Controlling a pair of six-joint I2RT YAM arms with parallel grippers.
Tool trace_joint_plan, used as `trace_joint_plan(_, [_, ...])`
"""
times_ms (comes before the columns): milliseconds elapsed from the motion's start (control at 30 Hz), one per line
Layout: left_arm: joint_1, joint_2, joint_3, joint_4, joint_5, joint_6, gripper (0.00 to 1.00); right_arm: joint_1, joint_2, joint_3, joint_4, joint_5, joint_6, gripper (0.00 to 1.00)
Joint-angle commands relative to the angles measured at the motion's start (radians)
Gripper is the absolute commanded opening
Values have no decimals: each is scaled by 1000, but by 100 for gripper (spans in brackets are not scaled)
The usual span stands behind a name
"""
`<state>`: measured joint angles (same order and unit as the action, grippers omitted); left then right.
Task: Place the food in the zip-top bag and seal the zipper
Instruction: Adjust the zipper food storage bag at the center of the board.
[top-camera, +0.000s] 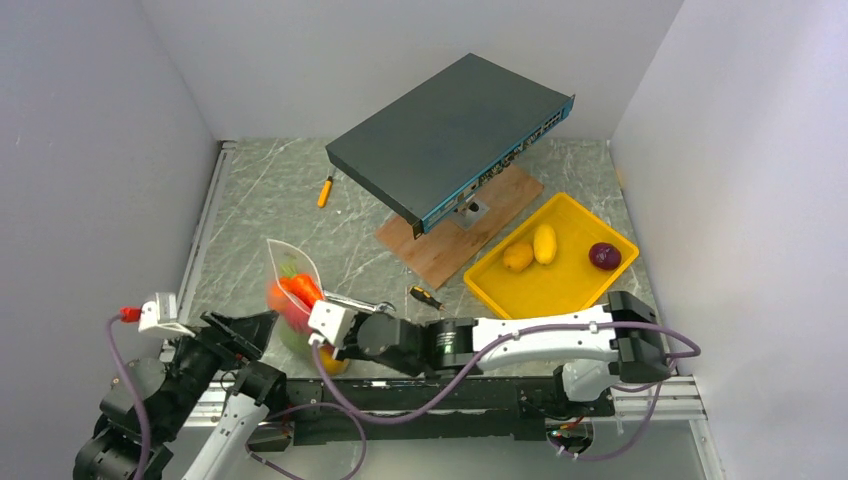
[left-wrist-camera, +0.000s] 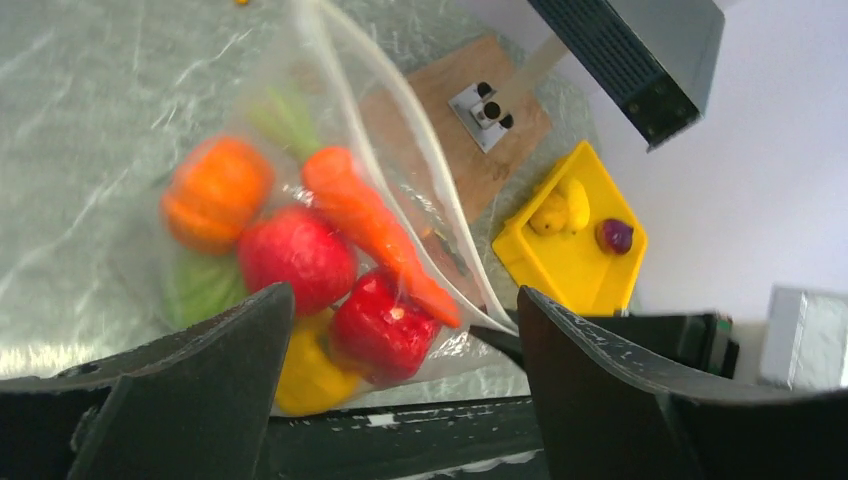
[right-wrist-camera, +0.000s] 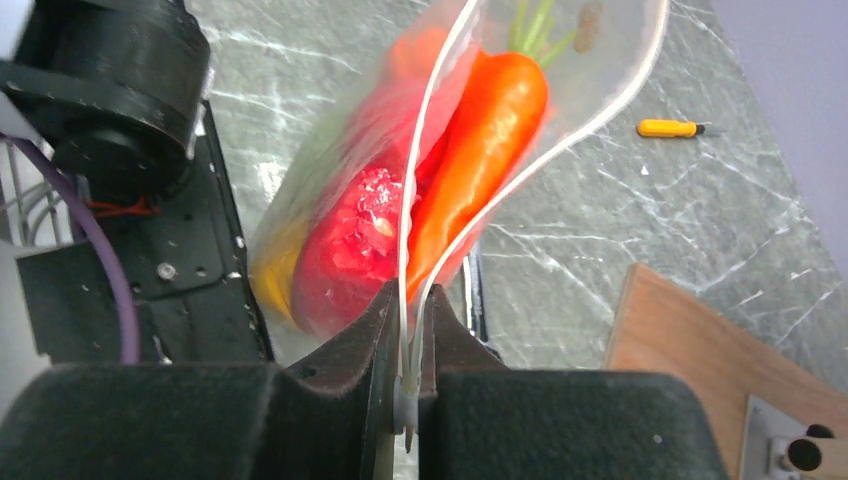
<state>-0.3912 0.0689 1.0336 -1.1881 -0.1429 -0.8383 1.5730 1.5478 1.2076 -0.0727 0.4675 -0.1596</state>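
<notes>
The zip-top bag (top-camera: 290, 262) stands near the table's front left, holding food: a carrot (right-wrist-camera: 490, 140), a red pepper, a round red fruit, an orange pumpkin (left-wrist-camera: 215, 190), a yellow pepper (left-wrist-camera: 305, 375) and green cabbage (left-wrist-camera: 200, 285). My right gripper (right-wrist-camera: 410, 300) is shut on one end of the zipper (right-wrist-camera: 405, 220), pinching both whitish strips together; beyond the pinch the mouth gapes. My left gripper (left-wrist-camera: 405, 300) is open, its jaws wide to the left of the bag without touching it. In the top view the left gripper (top-camera: 250, 332) and right gripper (top-camera: 312, 325) flank the bag.
A yellow tray (top-camera: 560, 285) at right holds two yellow potatoes (top-camera: 545, 243) and a purple onion (top-camera: 604, 256). A dark network switch (top-camera: 450, 135) is propped over a wooden board (top-camera: 440, 250). Yellow-handled screwdrivers lie at back left (top-camera: 325, 190) and mid-front (top-camera: 425, 296).
</notes>
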Motion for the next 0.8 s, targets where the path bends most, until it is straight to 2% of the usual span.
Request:
trace_joint_plan(0, [1,72,1,183,170,381,87,-61,-97,-70,126,-237,-135,0])
trace_joint_plan(167, [0,155,27,257,322,501,88,-143,-110,-50,79,-439,-159,0])
trace_joint_plan(267, [1,208,17,260,547,644,88,-189,-123,-56,51,-535,-166,0])
trace_joint_plan(367, [1,254,19,221,676,733,90,-238,-138,-64,25,-619,-157,0])
trace_joint_plan(567, [1,225,2,263,701,866,91,-316,-179,-87,0,-742,-136,0])
trace_joint_plan(767, [0,52,-152,553,802,988,95,-373,-201,-92,-19,-846,-120,0])
